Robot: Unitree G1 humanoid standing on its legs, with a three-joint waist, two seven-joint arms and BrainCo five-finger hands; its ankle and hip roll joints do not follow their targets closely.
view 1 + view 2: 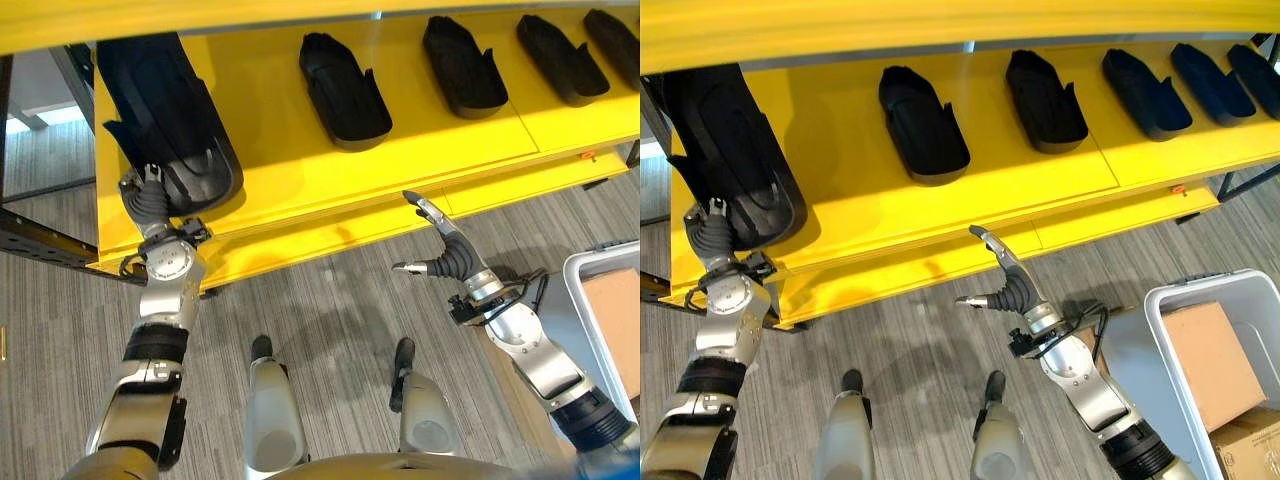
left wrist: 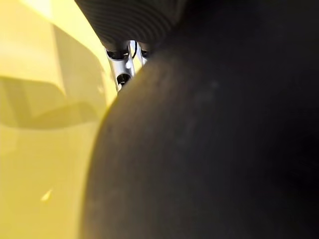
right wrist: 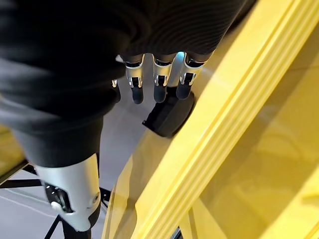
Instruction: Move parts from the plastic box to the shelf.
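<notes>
A large black moulded part (image 1: 160,100) lies at the far left of the yellow shelf (image 1: 300,190), with its near end at the front lip. My left hand (image 1: 150,205) grips the part's left edge near that end, and the part's dark surface (image 2: 209,149) is close in the left wrist view. My right hand (image 1: 1005,280) hovers open and holds nothing, just below the shelf's front edge near the middle. The grey plastic box (image 1: 1160,310) stands on the floor at the right.
Several smaller black parts (image 1: 343,90) (image 1: 463,65) (image 1: 560,58) lie in a row along the shelf to the right. Cardboard boxes (image 1: 1210,360) sit inside the plastic box. A dark metal frame (image 1: 40,245) runs beside the shelf's left end. Grey striped floor (image 1: 330,310) lies below.
</notes>
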